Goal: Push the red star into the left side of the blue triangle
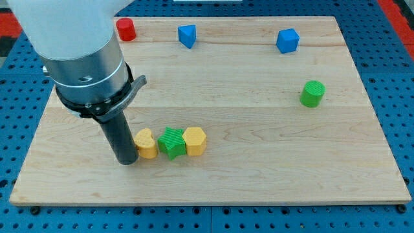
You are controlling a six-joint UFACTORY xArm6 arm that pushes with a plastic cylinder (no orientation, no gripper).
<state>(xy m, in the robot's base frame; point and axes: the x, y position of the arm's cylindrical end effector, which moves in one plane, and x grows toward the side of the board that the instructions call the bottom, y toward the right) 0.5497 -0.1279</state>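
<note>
The blue triangle [187, 35] lies near the view's top, left of centre. A red cylinder [125, 29] sits to its left at the board's top edge, just right of the arm. No other red block shows. My tip [127, 161] rests on the board in the lower left, just left of a yellow heart-shaped block [147, 144] and touching or almost touching it. The tip is far below both the red block and the blue triangle.
A green star [171, 142] and a yellow hexagon [195, 140] sit in a row right of the yellow heart. A blue cube [287, 40] lies at the top right. A green cylinder [312, 93] lies at the right. The wooden board [259, 162] sits on a blue pegboard.
</note>
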